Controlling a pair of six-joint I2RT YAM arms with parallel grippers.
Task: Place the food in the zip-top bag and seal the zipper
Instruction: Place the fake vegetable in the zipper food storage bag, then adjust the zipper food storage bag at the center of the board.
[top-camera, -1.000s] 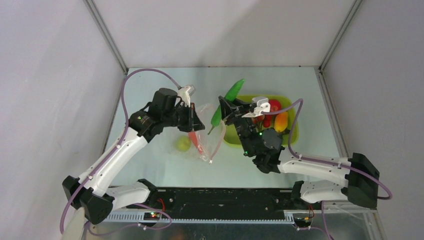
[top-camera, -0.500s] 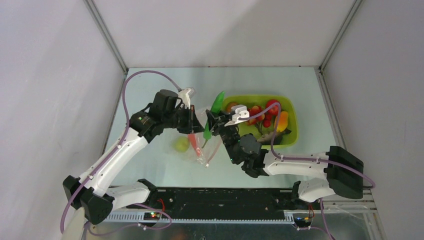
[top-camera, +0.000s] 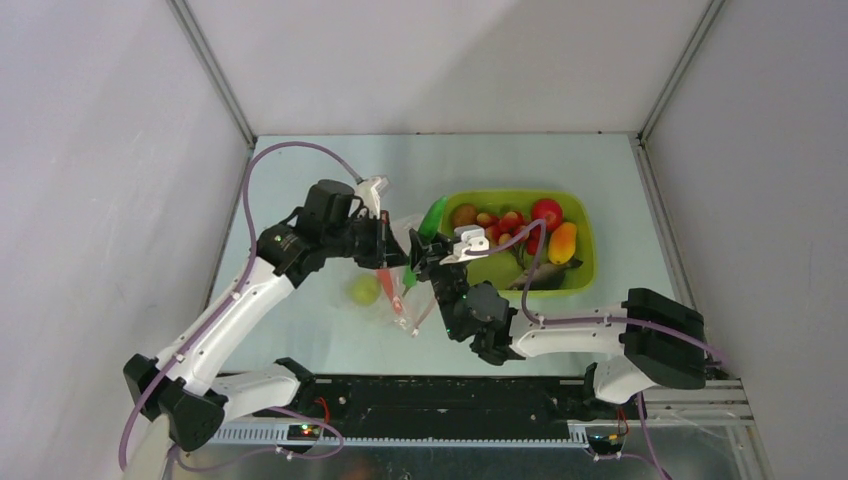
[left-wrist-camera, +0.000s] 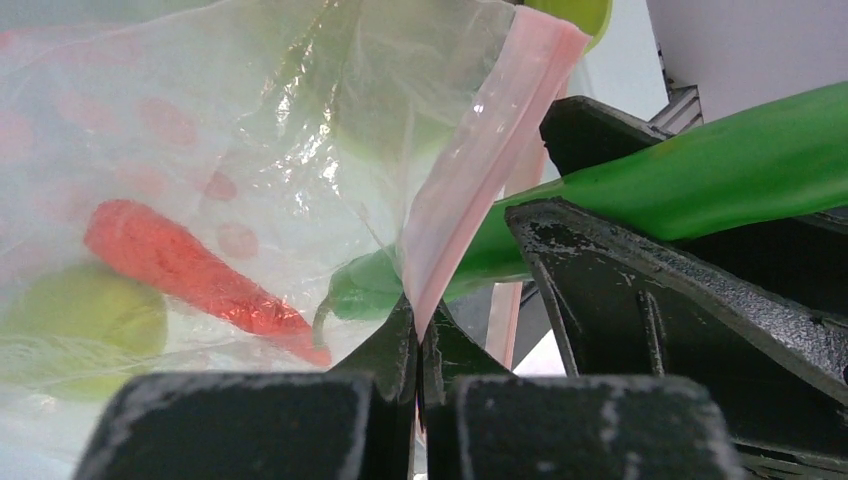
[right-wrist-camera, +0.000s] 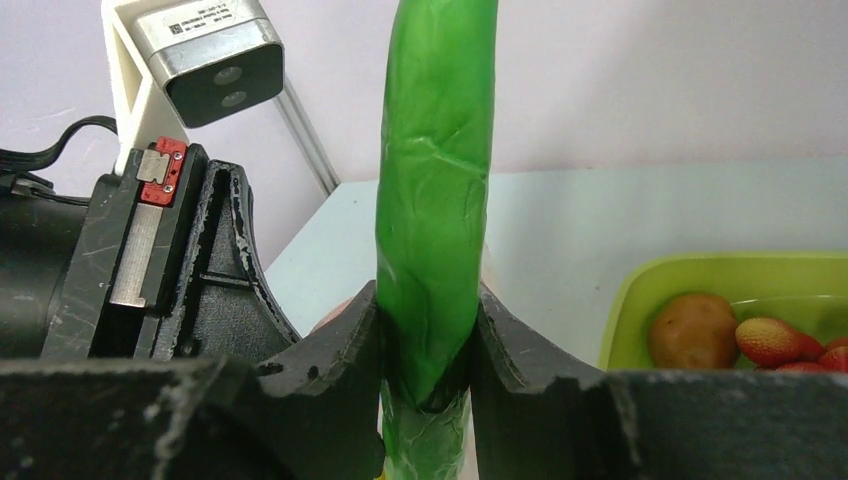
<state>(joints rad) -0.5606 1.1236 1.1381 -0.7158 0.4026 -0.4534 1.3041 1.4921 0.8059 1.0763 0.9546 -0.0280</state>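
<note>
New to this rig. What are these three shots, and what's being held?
Two white robot arms work over a pale table. The wide picture looks down from above; the other two come from a camera on each wrist. The left pincer is shut on the pinkish-red zipper strip of a clear crinkly plastic bag, which holds a red toy piece. The right pincer grips a long green toy pod at the bag's mouth. A lime-green plastic tub holds more toy food.

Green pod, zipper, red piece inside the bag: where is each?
green pod (right-wrist-camera: 435, 200): right wrist view, mid-length of the pod.
zipper (left-wrist-camera: 490, 160): left wrist view, middle of the pink strip.
red piece (left-wrist-camera: 180, 262): left wrist view, its middle.
</note>
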